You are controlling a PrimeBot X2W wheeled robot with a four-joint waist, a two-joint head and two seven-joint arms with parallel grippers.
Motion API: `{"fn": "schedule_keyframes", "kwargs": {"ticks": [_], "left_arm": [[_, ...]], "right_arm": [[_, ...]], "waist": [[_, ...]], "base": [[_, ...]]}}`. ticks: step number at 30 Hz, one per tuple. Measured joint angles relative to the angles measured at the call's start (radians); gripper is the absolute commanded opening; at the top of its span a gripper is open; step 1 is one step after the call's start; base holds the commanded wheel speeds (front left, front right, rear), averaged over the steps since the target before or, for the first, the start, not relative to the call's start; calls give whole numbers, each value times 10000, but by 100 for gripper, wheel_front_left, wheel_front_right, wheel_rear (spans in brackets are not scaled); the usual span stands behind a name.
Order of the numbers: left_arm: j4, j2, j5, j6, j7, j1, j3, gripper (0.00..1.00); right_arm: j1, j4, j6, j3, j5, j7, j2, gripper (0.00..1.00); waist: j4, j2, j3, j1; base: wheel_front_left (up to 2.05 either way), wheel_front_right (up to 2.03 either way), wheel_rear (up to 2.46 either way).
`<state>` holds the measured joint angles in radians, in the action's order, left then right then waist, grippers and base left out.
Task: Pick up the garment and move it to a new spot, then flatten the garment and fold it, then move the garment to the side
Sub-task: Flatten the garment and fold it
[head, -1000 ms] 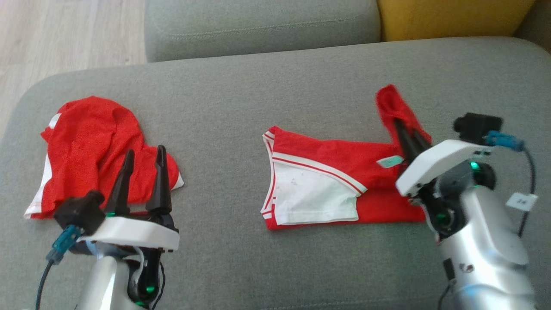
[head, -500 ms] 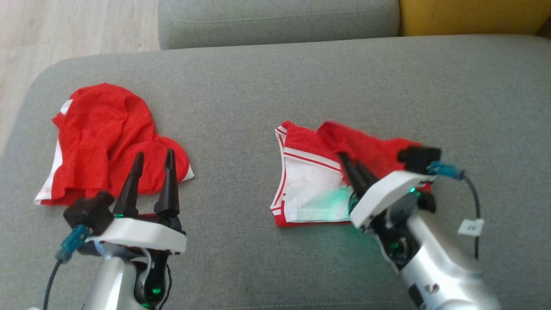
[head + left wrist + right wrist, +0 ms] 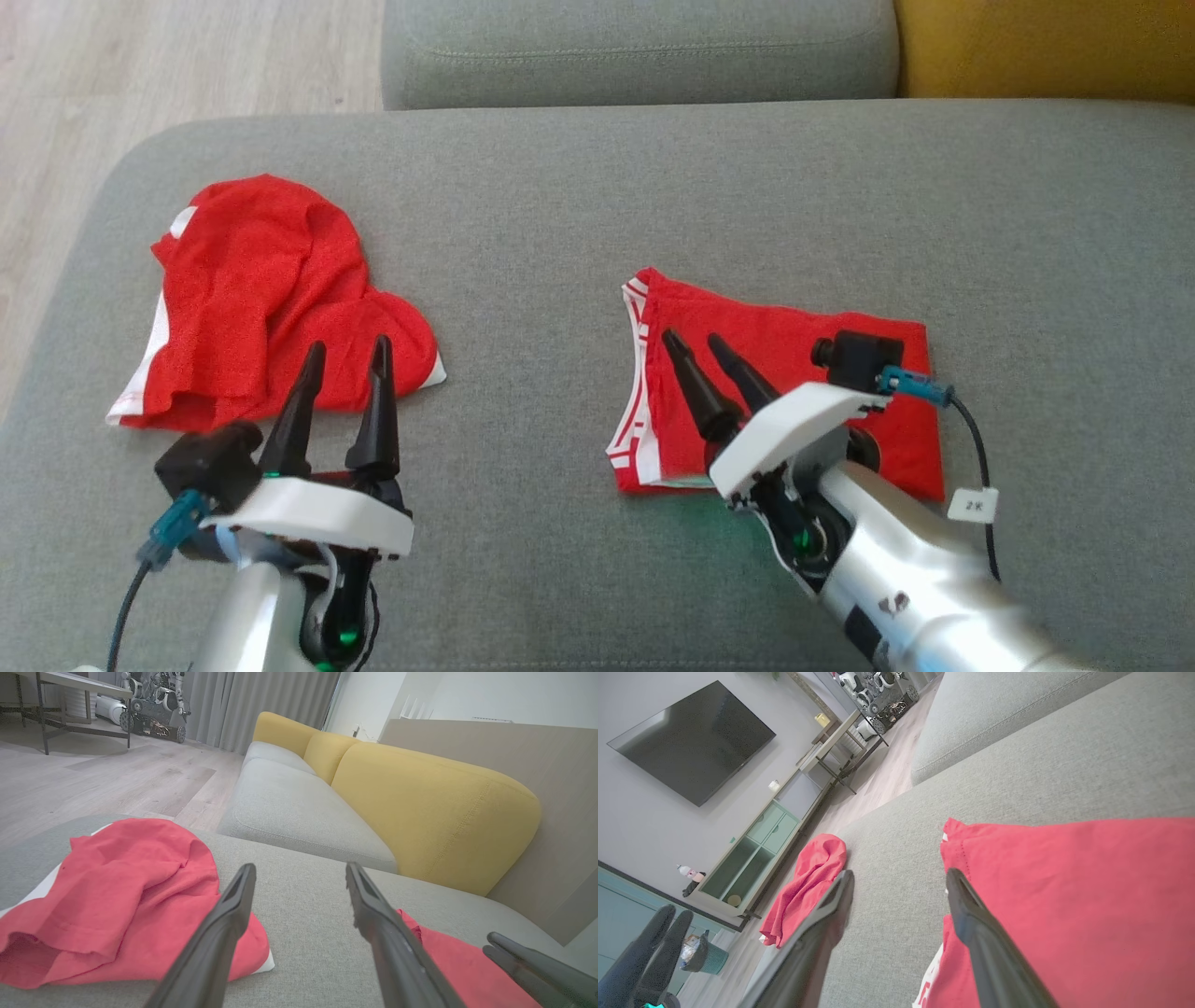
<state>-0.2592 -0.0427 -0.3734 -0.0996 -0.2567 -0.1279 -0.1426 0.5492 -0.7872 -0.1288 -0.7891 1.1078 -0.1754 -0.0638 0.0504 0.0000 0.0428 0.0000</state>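
On the grey seat [image 3: 560, 205], folded garment [image 3: 794, 336] lies directly under right gripper [image 3: 691, 338], fingers spread and empty, long axis left-right; left gripper [image 3: 349, 345], also spread, sits well off.

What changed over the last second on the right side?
The right gripper carried the raised red flap leftward over the white panel, let it go, and now stands open over the folded garment. The left gripper stayed open by the crumpled garment, which lay unmoved; the camera itself shifted.
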Motion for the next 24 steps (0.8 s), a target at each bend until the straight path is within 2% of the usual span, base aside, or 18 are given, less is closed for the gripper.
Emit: {"fn": "schedule_keyframes", "kwargs": {"ticks": [6,12,14,17,20,24], "left_arm": [[13,0,-6,0,0,1,59,100],[182,0,-25,36,0,6,130,100],[267,-2,-73,42,0,16,153,100],[290,0,-96,81,0,36,125,100],[351,0,-128,119,0,184,58,100],[374,0,-153,153,0,485,-82,100]], "right_arm": [[895,-738,0,-830,677,-493,-2,100],[1840,-2174,0,-826,-780,-723,-2,100],[2031,-2491,0,-236,-1726,-723,-25,100],[2046,-2230,0,721,-3204,-725,-378,100],[1446,-901,0,2125,-5361,-729,-1221,100],[-167,708,0,3661,-7198,-729,-1603,100]], "waist": [[-94,0,79,0],[-404,0,26,0],[-547,0,-5,0],[-742,0,-83,0],[-972,0,-236,0],[-1145,0,-366,0]], "base": [[0,0,0],[0,0,0],[0,0,0],[0,0,0],[0,0,0],[0,0,0]]}}
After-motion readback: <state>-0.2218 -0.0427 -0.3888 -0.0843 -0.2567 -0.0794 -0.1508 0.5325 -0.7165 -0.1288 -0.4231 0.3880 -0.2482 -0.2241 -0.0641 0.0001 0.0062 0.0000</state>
